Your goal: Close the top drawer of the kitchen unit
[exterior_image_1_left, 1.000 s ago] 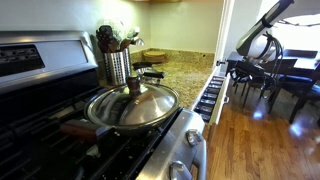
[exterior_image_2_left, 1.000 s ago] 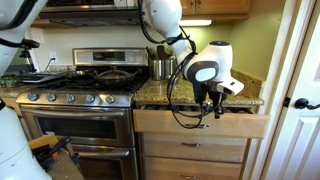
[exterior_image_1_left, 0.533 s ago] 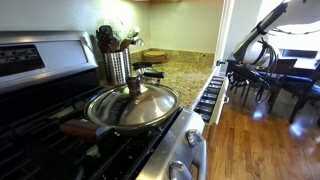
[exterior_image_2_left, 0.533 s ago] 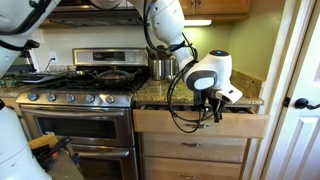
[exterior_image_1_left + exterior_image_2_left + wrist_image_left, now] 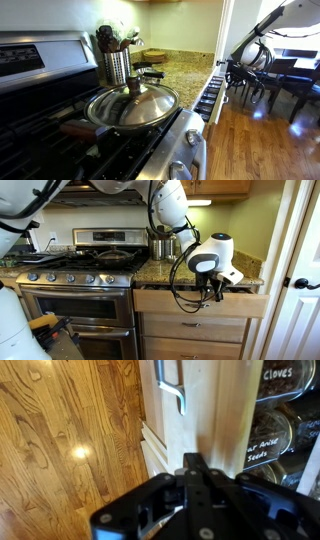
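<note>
The top drawer (image 5: 200, 303) of the wooden kitchen unit stands pulled out beside the stove, with spice jars (image 5: 272, 432) lying inside. It also shows in an exterior view (image 5: 210, 95) as an open row of jars. Its pale wood front carries a metal handle (image 5: 170, 385). My gripper (image 5: 196, 463) is shut and empty, its fingers together against the outer face of the drawer front near its top edge. In both exterior views the gripper (image 5: 216, 290) (image 5: 228, 72) hangs in front of the open drawer.
A stove (image 5: 75, 275) with a lidded pan (image 5: 132, 105) stands beside the unit. A utensil holder (image 5: 116, 62) sits on the granite counter (image 5: 185, 72). A white door (image 5: 297, 270) is close by. Dark table and chairs (image 5: 285, 80) stand on the wood floor (image 5: 60, 440).
The arm has shifted a little toward the drawer front. The drawer's opening is slightly smaller.
</note>
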